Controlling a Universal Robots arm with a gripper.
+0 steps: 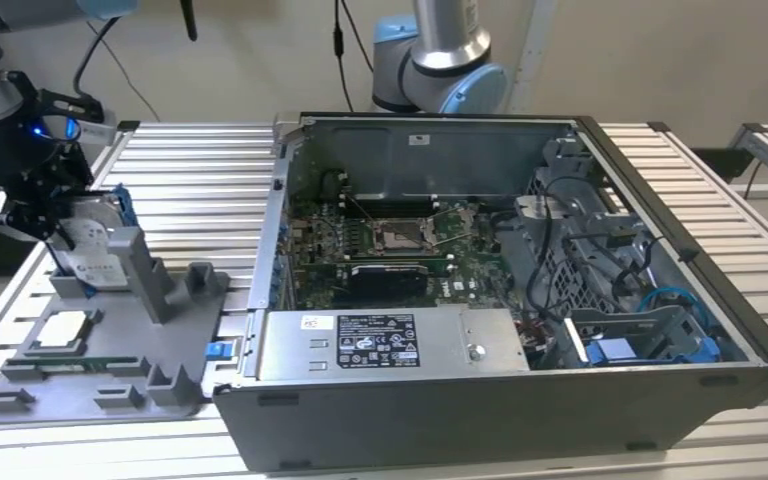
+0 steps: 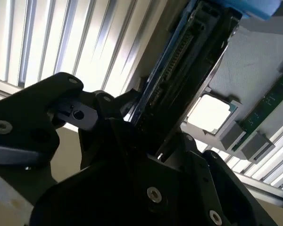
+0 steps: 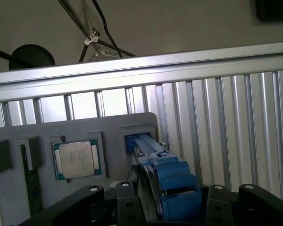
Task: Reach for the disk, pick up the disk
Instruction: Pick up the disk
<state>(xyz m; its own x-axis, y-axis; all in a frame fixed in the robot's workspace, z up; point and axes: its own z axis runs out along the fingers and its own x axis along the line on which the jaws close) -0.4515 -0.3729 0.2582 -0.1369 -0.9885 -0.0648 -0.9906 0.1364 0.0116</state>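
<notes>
1. The disk [image 1: 91, 248] stands on edge in a slot of the grey fixture [image 1: 117, 372]; upright like that, both its flat faces are free to be taken.
2. The gripper [image 1: 53, 222] straddles it from above; whether it pinches yet, I cannot tell.
3. The square chip [image 1: 61, 332] lies flat just beside it; the open computer case [image 1: 491, 420] sits apart.

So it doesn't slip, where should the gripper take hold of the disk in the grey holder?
Probably across its two flat faces near the top edge, from above: the disk stands on edge, slotted in the grey holder, upper part free.
</notes>
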